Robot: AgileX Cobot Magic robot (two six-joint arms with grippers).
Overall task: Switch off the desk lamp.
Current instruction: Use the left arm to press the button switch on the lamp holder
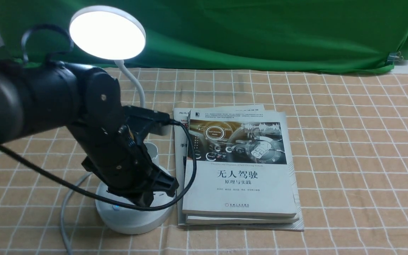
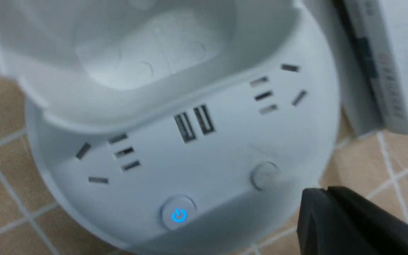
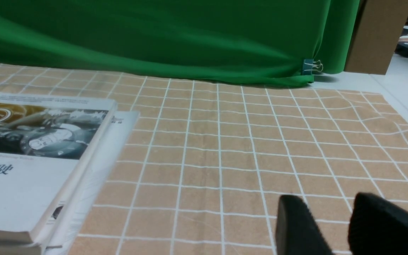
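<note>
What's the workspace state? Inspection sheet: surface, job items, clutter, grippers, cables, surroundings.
Surface: tan cloth with white grid, rippled at one far corner.
Job's things: white desk lamp, disc head lit; blue-lit power button and plain grey button on its base.
Clutter: stack of white paperback books right of the base.
Grippers: left gripper low over the base, jaw state unclear; right gripper slightly open, empty.
Cables: black arm cable loops past the books; grey lamp cord trails off the base.
Surroundings: green fabric backdrop, binder clip, brown cardboard box.
</note>
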